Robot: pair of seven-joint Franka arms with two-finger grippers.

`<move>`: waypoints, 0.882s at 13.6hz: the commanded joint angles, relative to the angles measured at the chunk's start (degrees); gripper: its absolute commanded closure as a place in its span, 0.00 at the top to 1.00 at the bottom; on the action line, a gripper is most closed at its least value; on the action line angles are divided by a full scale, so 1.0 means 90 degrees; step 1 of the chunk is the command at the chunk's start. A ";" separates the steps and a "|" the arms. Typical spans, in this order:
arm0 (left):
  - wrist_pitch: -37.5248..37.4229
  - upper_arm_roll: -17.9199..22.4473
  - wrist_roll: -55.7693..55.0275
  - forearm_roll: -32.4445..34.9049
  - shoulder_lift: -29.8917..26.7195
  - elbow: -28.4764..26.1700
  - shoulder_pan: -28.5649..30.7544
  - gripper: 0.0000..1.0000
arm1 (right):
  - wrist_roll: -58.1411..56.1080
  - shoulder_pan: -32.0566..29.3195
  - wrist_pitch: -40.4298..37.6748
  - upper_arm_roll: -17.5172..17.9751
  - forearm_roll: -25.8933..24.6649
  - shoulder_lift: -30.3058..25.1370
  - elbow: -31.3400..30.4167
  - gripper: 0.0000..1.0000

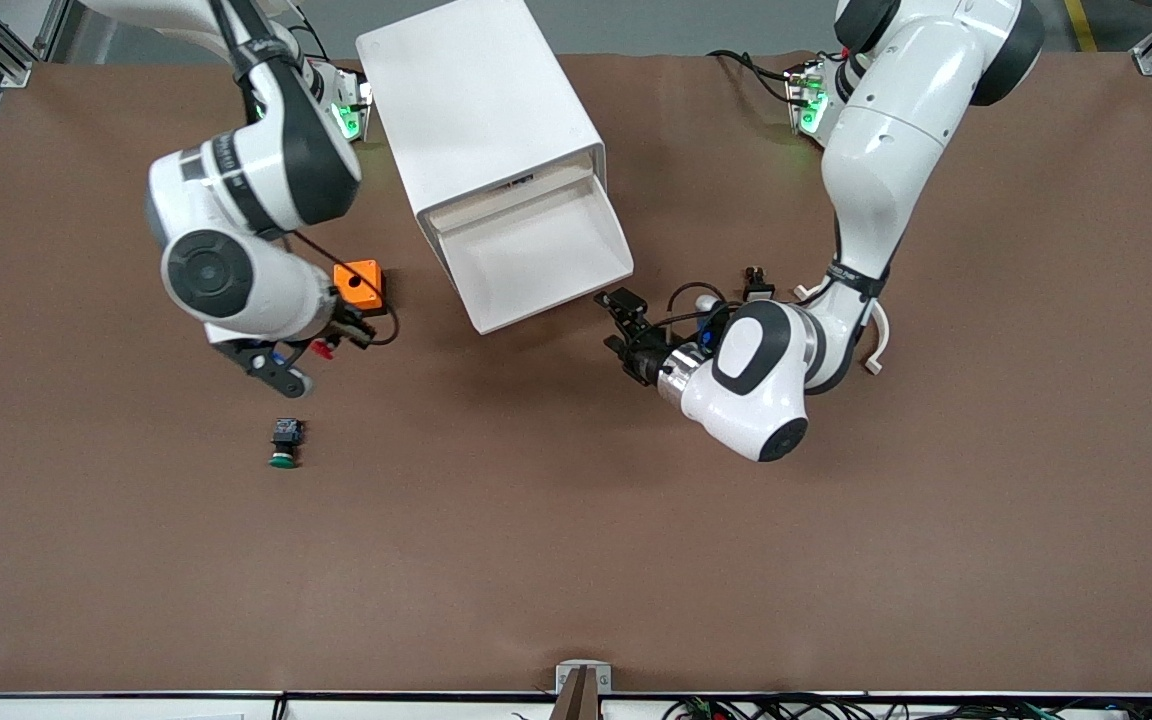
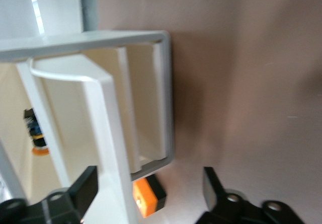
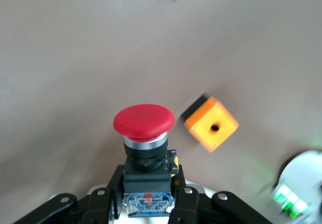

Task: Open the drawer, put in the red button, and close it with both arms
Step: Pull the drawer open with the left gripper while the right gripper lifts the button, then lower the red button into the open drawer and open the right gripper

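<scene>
- The right gripper [image 1: 308, 352] hung above the table [image 1: 576, 560], over a spot just beside the orange box [image 1: 358, 283], its two fingers clamped on the black-and-blue body of the red button [image 1: 324, 347].
- In the right wrist view the red button [image 3: 144, 121] stood upright between the fingers [image 3: 108, 196], its round red cap uppermost, with the orange box [image 3: 211, 128] lying on the table below.
- The green-capped button [image 1: 284, 442] lay on its side on the table, nearer to the front camera than the right gripper and well apart from the cabinet.
- The cabinet [image 1: 476, 110] lay on the table between the two arms, its opening turned toward the front camera.
- The drawer [image 1: 536, 250] stood pulled out of the cabinet, its cream-white tray holding a dark piece with an orange end.
- The left gripper [image 1: 619, 322] was held level just beside the drawer's front corner, toward the left arm's end of the table, its fingers spread apart and holding nothing.
- In the left wrist view the drawer's front rim [image 2: 108, 133] lay close against one finger [image 2: 83, 189], with the other finger well clear of it.
</scene>
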 commanded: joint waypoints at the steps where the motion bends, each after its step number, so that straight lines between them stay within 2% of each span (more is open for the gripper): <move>1: -0.0130 -0.0025 0.0062 0.0899 -0.0197 0.0030 0.0258 1.00 | 0.1068 0.0498 0.0023 -0.0054 0.0578 -0.0054 0.0069 0.29; 3: -0.0140 -0.0016 0.0120 0.1525 -0.0362 0.0117 0.0424 1.00 | 0.1596 0.0705 0.0305 -0.0054 0.1261 -0.0054 0.0040 0.29; 4: -0.0140 -0.0016 0.0121 0.1760 -0.0459 0.0234 0.0473 1.00 | 0.1889 0.0899 0.0500 -0.0054 0.1361 -0.0044 0.0030 0.29; 9: -0.0023 -0.0006 0.0509 0.1928 -0.0850 0.0782 0.0727 1.00 | 0.3344 0.1895 0.1974 -0.0064 0.1362 0.0073 -0.0291 0.29; 12: 0.0016 0.0023 0.1612 0.2628 -0.1153 0.0753 0.0806 1.00 | 0.3669 0.2160 0.2600 -0.0064 0.1362 0.0083 -0.0700 0.29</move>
